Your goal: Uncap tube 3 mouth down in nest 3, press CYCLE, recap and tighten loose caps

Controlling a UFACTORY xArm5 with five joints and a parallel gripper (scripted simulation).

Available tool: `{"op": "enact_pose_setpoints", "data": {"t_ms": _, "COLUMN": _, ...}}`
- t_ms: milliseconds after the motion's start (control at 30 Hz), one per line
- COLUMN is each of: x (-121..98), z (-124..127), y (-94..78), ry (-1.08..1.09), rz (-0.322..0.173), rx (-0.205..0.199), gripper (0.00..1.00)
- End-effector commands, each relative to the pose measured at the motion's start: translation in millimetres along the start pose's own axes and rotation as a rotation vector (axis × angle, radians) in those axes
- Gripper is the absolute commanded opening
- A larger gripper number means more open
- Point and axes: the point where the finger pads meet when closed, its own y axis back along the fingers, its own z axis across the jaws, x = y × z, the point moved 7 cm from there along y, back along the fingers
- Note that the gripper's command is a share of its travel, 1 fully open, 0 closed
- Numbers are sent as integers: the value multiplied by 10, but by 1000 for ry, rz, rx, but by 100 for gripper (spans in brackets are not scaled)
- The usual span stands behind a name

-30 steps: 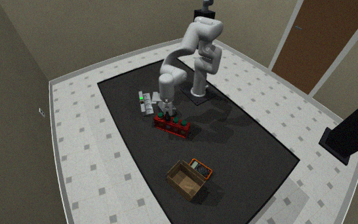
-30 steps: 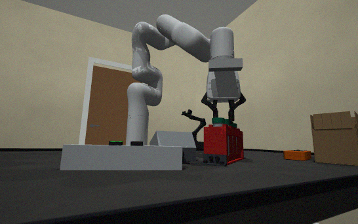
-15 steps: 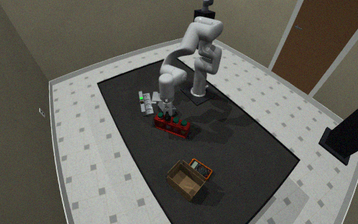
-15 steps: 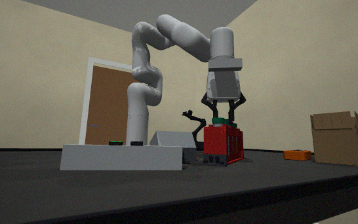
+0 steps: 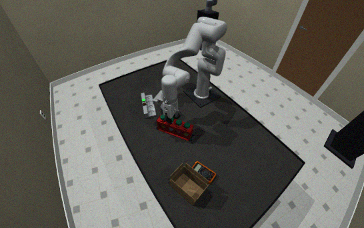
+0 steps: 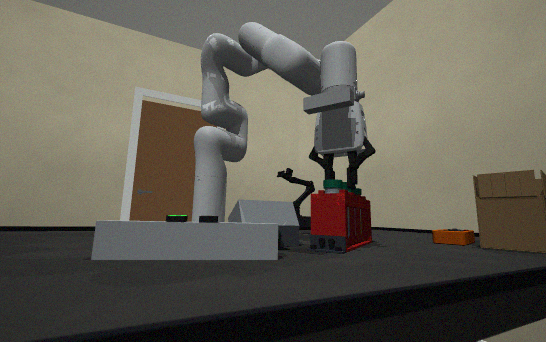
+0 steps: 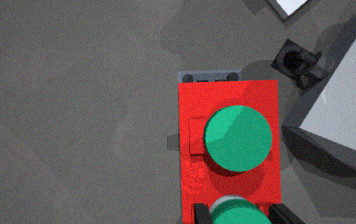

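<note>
With the green lamp (image 5: 143, 99) lit, our gripper (image 6: 340, 184) was clamped on a green cap (image 6: 332, 184); we judged tightening next.

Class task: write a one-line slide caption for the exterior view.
Hand shut on a green cap atop the red decapping station; green lamp lit.

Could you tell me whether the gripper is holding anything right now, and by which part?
Yes: the gripper is shut on a green cap atop the red tube rack, its fingers clamping the cap's round sides.
</note>
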Motion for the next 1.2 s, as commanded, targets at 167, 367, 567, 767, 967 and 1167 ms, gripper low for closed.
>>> {"op": "enact_pose_setpoints", "data": {"t_ms": 167, "x": 0, "z": -10, "y": 4, "ry": -308, "rz": 0, "rx": 4, "gripper": 0}}
{"op": "enact_pose_setpoints", "data": {"t_ms": 367, "x": 0, "z": -10, "y": 4, "ry": -360, "rz": 0, "rx": 4, "gripper": 0}}
{"op": "enact_pose_setpoints", "data": {"t_ms": 567, "x": 0, "z": -10, "y": 4, "ry": -360, "rz": 0, "rx": 4, "gripper": 46}}
{"op": "enact_pose_setpoints", "data": {"t_ms": 767, "x": 0, "z": -10, "y": 3, "ry": -360, "rz": 0, "rx": 4, "gripper": 46}}
{"op": "enact_pose_setpoints", "data": {"t_ms": 967, "x": -1, "z": -10, "y": 13, "ry": -240, "rz": 0, "rx": 4, "gripper": 46}}
{"op": "enact_pose_setpoints", "data": {"t_ms": 1167, "x": -1, "z": -10, "y": 13, "ry": -40, "rz": 0, "rx": 4, "gripper": 46}}
